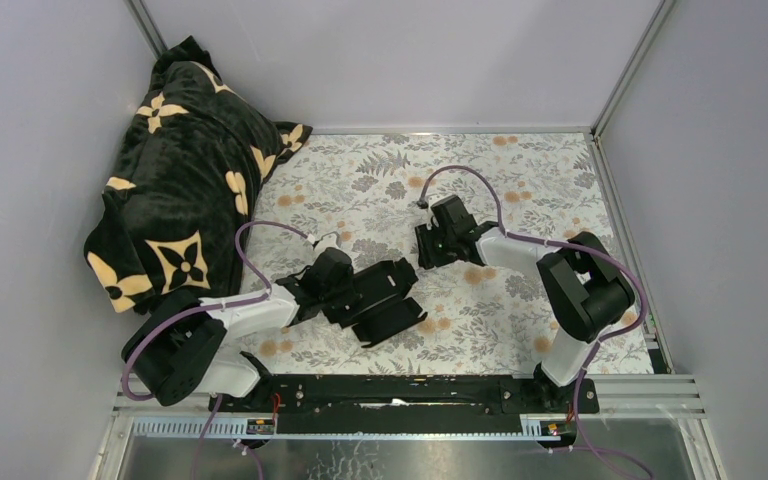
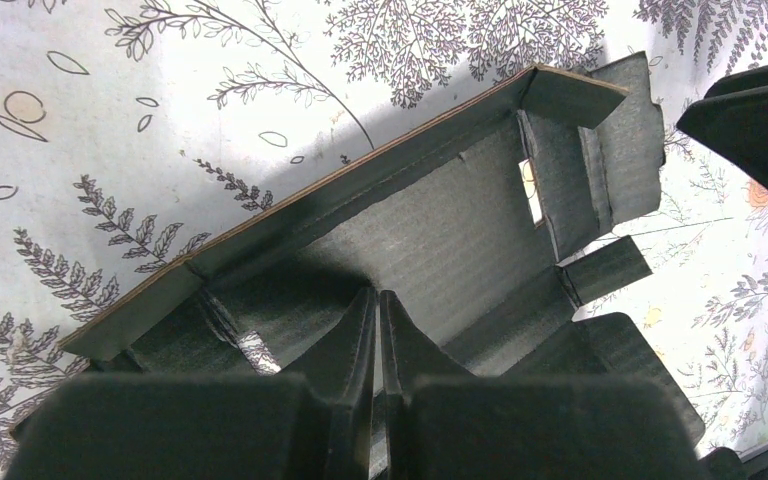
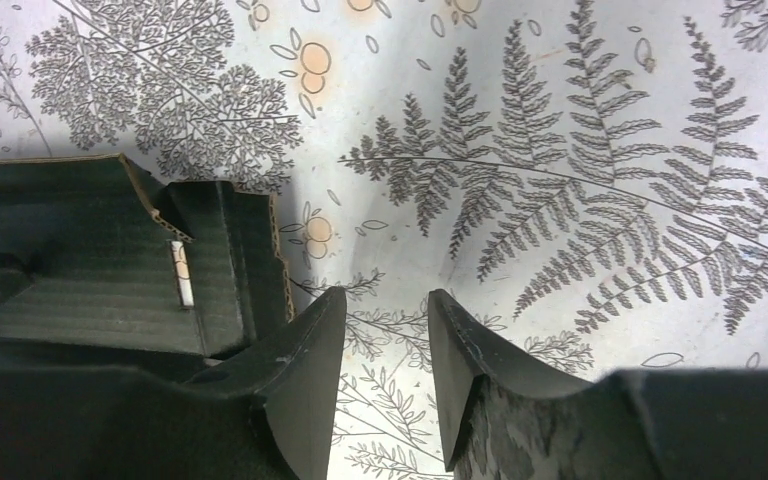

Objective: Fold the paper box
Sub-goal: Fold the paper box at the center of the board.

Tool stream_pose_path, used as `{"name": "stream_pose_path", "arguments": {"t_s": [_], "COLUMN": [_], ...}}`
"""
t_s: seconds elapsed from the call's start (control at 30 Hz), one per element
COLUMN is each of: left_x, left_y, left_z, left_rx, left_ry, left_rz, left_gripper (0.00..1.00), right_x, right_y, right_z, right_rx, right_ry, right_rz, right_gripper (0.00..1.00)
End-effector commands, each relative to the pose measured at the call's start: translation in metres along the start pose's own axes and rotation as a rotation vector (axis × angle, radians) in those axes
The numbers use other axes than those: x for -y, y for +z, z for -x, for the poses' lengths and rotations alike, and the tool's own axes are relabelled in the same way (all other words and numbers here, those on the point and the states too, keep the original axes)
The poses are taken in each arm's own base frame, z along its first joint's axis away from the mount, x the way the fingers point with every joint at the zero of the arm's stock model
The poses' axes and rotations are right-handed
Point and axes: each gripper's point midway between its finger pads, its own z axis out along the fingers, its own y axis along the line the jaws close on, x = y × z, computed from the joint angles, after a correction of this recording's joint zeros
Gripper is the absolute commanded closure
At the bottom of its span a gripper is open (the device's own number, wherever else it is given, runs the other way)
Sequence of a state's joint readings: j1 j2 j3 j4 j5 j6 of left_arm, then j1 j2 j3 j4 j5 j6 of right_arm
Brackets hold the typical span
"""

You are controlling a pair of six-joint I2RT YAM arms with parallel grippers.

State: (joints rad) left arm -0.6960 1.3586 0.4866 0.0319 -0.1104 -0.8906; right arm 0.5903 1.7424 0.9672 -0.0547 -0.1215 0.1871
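Paper box (image 1: 395, 320) half-formed on fern-print tablecloth (image 3: 560, 150), left gripper (image 2: 377, 300) fingers pinched nearly together on its near panel, right gripper (image 3: 385, 330) fingers partly apart, empty, just beside box end

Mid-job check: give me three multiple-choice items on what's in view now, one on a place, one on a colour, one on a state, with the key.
1. Where does the blanket lie?
A. at the table's back left corner
B. between the two arms
C. at the front right edge

2. What colour is the box?
A. white
B. black
C. red

3. How is the right claw?
A. shut on the box
B. open, holding nothing
C. shut on the blanket

Key: A, it is heaped against the left wall at the back; B, its card is black in every view; B, its fingers stand apart over bare table beside the box.
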Motion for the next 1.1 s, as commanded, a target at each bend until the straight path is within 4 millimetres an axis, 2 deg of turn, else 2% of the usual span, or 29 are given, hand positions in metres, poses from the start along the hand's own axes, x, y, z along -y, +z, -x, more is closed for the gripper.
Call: {"name": "stream_pose_path", "arguments": {"t_s": [0.0, 0.23, 0.53, 0.73, 1.07], "left_x": [-0.004, -0.002, 0.003, 0.002, 0.001], "left_y": [0.003, 0.006, 0.007, 0.01, 0.012], "left_z": [-0.006, -0.009, -0.009, -0.012, -0.015], "left_rx": [-0.013, -0.026, -0.033, -0.043, -0.049], "left_ry": [0.03, 0.034, 0.036, 0.033, 0.031], "left_rz": [0.006, -0.005, -0.024, -0.026, -0.028], "left_gripper": [0.9, 0.93, 0.95, 0.95, 0.95], "right_x": [0.001, -0.021, -0.045, -0.059, -0.07], "right_y": [-0.012, 0.004, 0.005, 0.002, -0.005], "right_z": [0.021, 0.003, -0.017, -0.014, -0.003], "right_rx": [0.07, -0.048, -0.114, -0.078, -0.029], "right_ry": [-0.003, -0.025, 0.003, 0.031, 0.058], "right_rz": [-0.007, 0.133, 0.293, 0.377, 0.429], "right_gripper": [0.56, 0.59, 0.61, 0.61, 0.61]}}
